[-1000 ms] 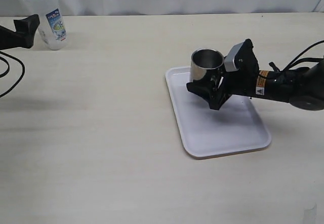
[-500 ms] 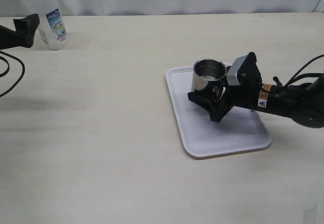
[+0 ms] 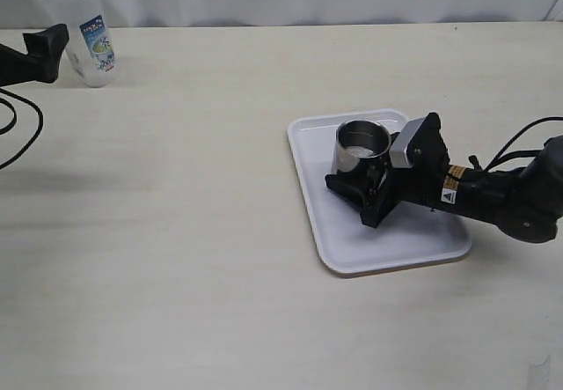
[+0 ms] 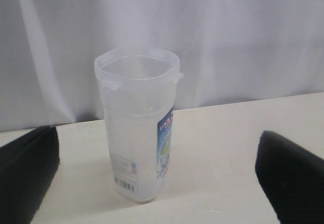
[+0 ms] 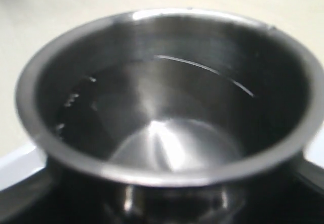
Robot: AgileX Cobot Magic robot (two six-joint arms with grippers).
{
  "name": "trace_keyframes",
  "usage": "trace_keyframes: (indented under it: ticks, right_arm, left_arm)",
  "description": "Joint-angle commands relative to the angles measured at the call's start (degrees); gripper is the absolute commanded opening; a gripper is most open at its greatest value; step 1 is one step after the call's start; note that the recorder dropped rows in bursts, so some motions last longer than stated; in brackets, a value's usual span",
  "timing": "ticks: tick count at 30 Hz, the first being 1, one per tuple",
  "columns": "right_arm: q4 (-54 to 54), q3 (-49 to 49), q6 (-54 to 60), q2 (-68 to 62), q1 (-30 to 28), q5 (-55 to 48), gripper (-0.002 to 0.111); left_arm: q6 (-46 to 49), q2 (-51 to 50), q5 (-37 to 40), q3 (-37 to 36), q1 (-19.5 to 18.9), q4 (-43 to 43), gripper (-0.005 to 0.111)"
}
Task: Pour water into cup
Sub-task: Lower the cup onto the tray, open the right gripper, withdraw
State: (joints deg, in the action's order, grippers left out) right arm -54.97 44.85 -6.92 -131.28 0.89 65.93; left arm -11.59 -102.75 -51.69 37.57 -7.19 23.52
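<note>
Now cup (image 3: pixel 361 150) upright on tray (image 3: pixel 413 231), axis vert., mouth up, in R jaws' pinch; L jaws apart.

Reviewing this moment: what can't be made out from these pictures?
- Exterior view: whether the cup stands on the tray; the right gripper hides its base.
- Right wrist view: how full the cup is; too close and blurred.
- Exterior view: the pitcher top, cut off by the upper edge.
- Left wrist view: the pitcher's contents; its walls are cloudy.
</note>
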Motion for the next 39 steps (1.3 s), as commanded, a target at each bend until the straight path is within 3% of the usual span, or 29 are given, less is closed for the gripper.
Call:
trace_keyframes:
  ticks: [1, 12, 15, 20, 23, 39]
  right_arm:
    - [1.57, -0.22, 0.74, 0.13, -0.23, 2.94, 0.004]
    - [2.80, -0.22, 0.74, 0.13, -0.23, -0.11, 0.009]
    - [3.29, -0.22, 0.74, 0.13, -0.23, -0.04, 0.027]
    - [3.57, -0.22, 0.18, 0.13, -0.13, 0.10, 0.077]
    - [4.78, -0.22, 0.12, 0.13, -0.13, -0.84, 0.091]
    - [4.63, -1.75, 0.12, 5.20, -0.13, -1.04, 0.092]
  left_arm:
    - [-0.40, 0.56, -0.91, -0.27, -0.08, 0.05, 0.099]
    - [-0.40, 0.56, -0.72, -0.27, -0.08, 0.05, 0.099]
    - [-0.40, 0.56, -0.72, -0.27, -0.08, 0.05, 0.099]
    - [-0.30, 0.56, -0.70, -0.27, -0.08, 0.05, 0.099]
    - [-0.30, 0.56, -0.84, -0.27, -0.08, 0.05, 0.099]
    - [-0.09, 0.56, -0.97, -0.27, -0.08, 0.05, 0.099]
